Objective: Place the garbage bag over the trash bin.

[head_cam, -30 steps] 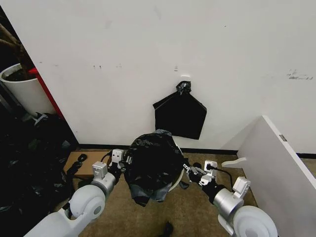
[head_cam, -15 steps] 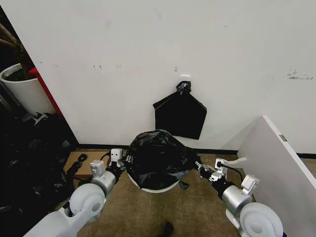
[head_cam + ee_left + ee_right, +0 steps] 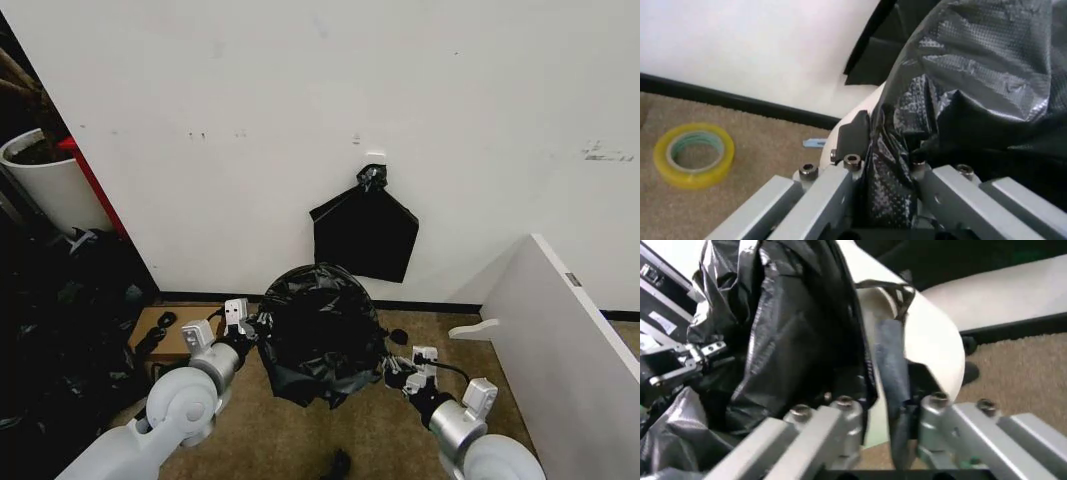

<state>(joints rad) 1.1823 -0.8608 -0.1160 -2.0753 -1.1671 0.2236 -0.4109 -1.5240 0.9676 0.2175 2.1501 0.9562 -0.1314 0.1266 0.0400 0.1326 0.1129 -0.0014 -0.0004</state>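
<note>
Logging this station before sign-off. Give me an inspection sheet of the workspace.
Surface: brown carpet floor, white wall behind.
Job's things: garbage bag draped over the trash bin, hiding most of it.
Clutter: yellow tape roll; flat black bag hung on wall; black bags heaped at left.
Grippers: left gripper shut on garbage bag; right gripper opening on garbage bag at the bin's wall.
Cables: black cable on right arm.
Surroundings: white planter, white panel.
</note>
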